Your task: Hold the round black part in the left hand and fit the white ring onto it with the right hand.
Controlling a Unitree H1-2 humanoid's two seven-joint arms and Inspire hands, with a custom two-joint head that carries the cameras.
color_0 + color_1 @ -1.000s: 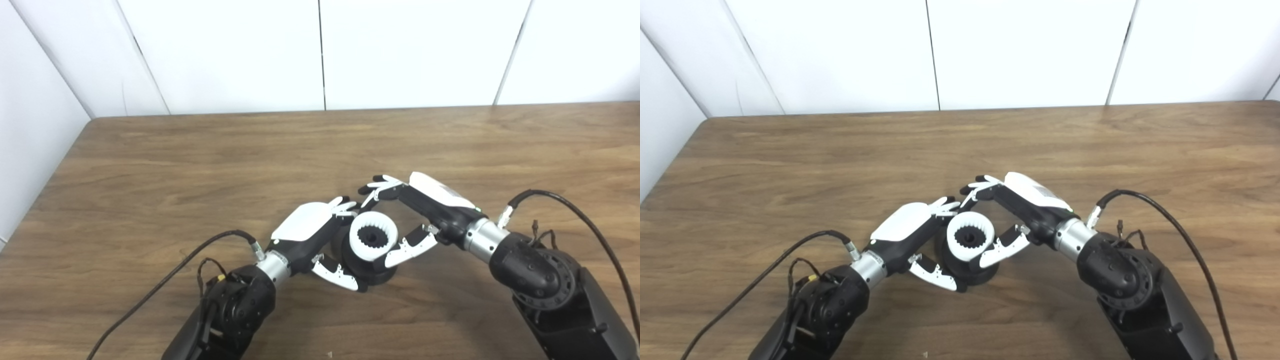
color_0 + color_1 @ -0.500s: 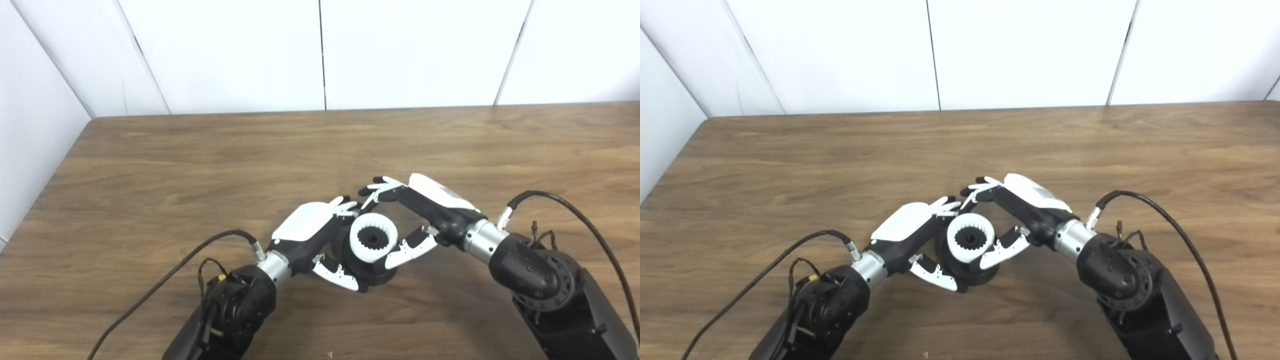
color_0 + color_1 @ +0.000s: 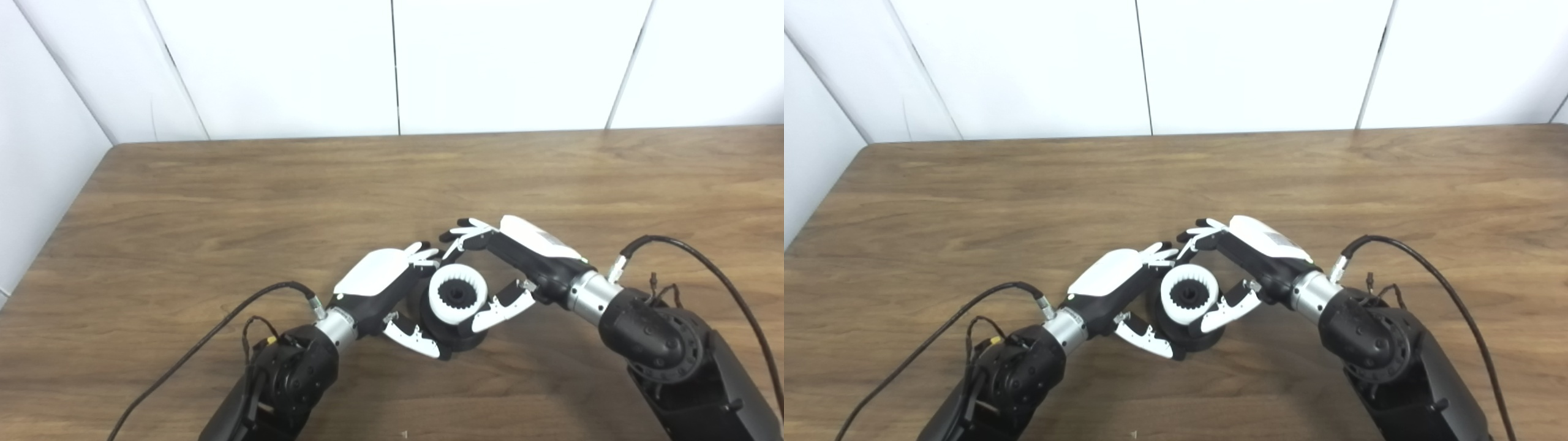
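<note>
White ring (image 3: 457, 296) sits on the round black part (image 3: 454, 331), left hand (image 3: 384, 285) gripping the part, right hand (image 3: 517, 260) pinching the ring.

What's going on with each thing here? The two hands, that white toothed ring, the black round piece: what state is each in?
Left hand: shut on the black part, gripping its side.
Right hand: shut on the white ring, fingers behind it, thumb in front.
White ring: sitting on top of the black part, teeth inward; whether fully seated, cannot tell.
Black part: upright on the table, its hub showing through the ring.
</note>
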